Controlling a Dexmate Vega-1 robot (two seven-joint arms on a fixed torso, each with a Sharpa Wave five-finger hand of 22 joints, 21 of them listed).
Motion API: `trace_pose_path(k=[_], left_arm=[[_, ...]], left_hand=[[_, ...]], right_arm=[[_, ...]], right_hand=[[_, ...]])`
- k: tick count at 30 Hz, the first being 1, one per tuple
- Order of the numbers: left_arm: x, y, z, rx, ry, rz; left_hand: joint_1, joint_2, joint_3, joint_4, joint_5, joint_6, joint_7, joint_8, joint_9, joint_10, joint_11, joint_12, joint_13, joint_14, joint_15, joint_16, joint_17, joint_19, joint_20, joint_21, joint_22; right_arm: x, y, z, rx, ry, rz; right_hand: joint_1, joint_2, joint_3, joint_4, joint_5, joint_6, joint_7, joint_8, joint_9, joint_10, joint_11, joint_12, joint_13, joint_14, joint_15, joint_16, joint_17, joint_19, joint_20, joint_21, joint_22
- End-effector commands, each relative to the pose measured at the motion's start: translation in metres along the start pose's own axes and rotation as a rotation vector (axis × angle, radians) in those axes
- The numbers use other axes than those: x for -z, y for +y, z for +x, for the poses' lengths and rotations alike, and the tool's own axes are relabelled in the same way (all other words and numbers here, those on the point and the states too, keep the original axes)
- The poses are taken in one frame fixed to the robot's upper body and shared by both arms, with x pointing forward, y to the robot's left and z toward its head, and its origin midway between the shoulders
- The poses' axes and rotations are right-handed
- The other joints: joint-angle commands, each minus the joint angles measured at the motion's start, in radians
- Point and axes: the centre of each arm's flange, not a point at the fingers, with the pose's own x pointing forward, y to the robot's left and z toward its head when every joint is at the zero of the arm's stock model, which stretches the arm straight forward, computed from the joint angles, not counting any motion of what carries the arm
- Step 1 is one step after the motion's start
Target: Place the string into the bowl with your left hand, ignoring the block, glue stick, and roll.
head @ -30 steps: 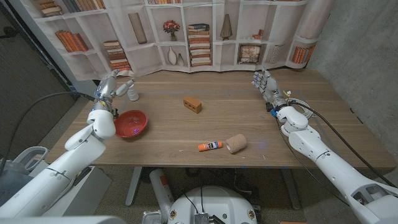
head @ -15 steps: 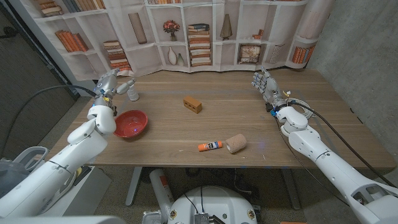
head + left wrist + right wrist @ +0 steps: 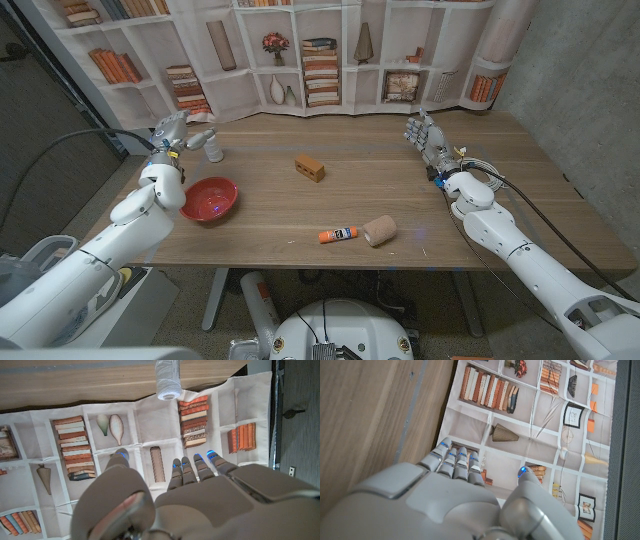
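Note:
The string is a white spool (image 3: 213, 151) standing on the table at the far left; in the left wrist view the spool (image 3: 167, 377) lies ahead of the fingertips, apart from them. My left hand (image 3: 174, 137) hovers just left of it with fingers spread and nothing held, and the left hand (image 3: 185, 490) also shows from behind. The red bowl (image 3: 210, 199) sits nearer the front edge, below that hand. My right hand (image 3: 425, 135) stands upright at the far right with fingers extended, holding nothing, as the right hand (image 3: 455, 490) shows.
A brown block (image 3: 310, 167) lies mid-table. An orange glue stick (image 3: 338, 234) and a tan roll (image 3: 379, 230) lie near the front edge. A bookshelf-print backdrop (image 3: 320, 50) hangs behind the table.
My left arm has swung slightly outward to the left, and the hand has shifted a little back beside the spool. The right arm and the objects have stayed put.

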Motion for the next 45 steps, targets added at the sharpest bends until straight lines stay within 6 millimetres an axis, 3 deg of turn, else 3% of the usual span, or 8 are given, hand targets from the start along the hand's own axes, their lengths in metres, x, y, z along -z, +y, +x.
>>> trace_pose_path(k=[1, 22, 45], left_arm=[[0.005, 0.001, 0.012, 0.014, 0.032, 0.058], [-0.002, -0.008, 0.036, 0.068, 0.077, 0.097], [-0.015, -0.006, 0.066, 0.102, 0.084, 0.173]], left_hand=[[0.014, -0.001, 0.003, -0.007, 0.003, -0.007, -0.005, -0.004, 0.001, 0.002, -0.007, -0.003, 0.006, 0.006, -0.002, -0.005, 0.003, 0.006, -0.016, -0.003, 0.001], [0.039, -0.019, -0.003, -0.026, 0.007, -0.015, -0.006, -0.009, 0.002, 0.003, -0.008, -0.004, 0.007, 0.013, -0.001, -0.003, 0.004, 0.011, -0.005, -0.004, 0.001], [0.088, -0.064, -0.022, -0.063, 0.011, 0.035, -0.015, 0.005, 0.002, 0.053, -0.03, 0.009, 0.009, 0.041, -0.012, 0.002, 0.004, 0.037, 0.007, 0.0, 0.002]], right_arm=[[0.0, 0.0, -0.003, 0.007, 0.007, -0.003], [0.005, 0.001, -0.007, 0.022, 0.017, 0.001], [0.004, 0.003, -0.011, 0.028, 0.024, -0.009]], right_hand=[[0.003, -0.007, -0.003, 0.0, 0.004, 0.009, 0.001, 0.002, 0.004, 0.003, 0.0, 0.005, 0.005, 0.005, 0.0, 0.002, 0.003, 0.001, 0.004, -0.001, 0.006], [0.003, -0.006, -0.005, -0.001, 0.005, 0.009, -0.001, 0.001, 0.004, 0.003, -0.002, 0.005, 0.005, 0.006, 0.001, 0.002, 0.002, 0.0, 0.006, -0.002, 0.006], [0.003, -0.005, -0.007, -0.003, 0.007, 0.009, -0.001, 0.001, 0.003, 0.003, -0.001, 0.005, 0.005, 0.005, 0.001, 0.001, 0.002, -0.001, 0.007, -0.003, 0.006]])
